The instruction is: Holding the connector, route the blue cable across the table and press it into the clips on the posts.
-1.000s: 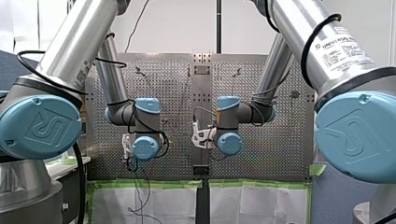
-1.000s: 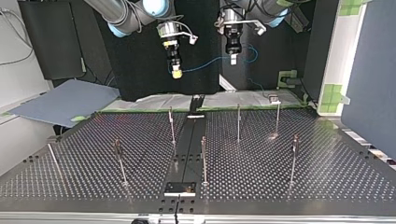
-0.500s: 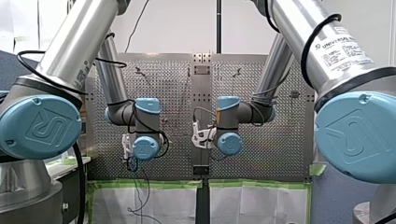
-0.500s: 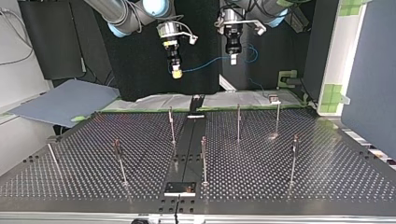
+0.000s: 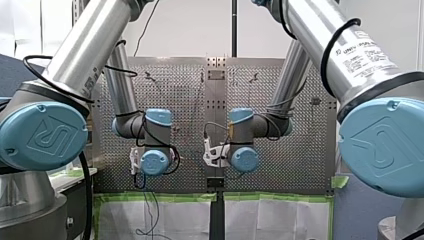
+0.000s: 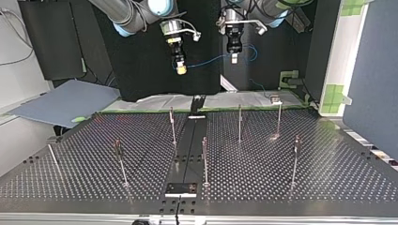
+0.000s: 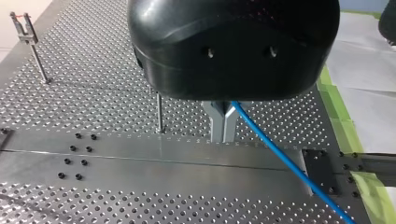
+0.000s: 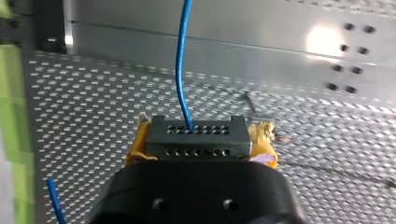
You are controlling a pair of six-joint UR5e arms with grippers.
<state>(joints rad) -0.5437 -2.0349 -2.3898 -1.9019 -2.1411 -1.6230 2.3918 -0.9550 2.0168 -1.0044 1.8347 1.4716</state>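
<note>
Both arms are shifting: my right gripper [image 6: 181, 70], pads clamped on the connector [image 8: 198, 142], is edging toward my left gripper [image 7: 223, 122], which is pinching the cable [image 7: 280, 156]. That cable is hanging between them, high over the table's [image 6: 328, 178] arm-side edge. I'm judging that routing to the posts [image 6: 239, 123] is only beginning.

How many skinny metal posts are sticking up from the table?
7, seen in the top view: three posts left of the dark centre strip, four more right of it. None seems hidden there.
</note>
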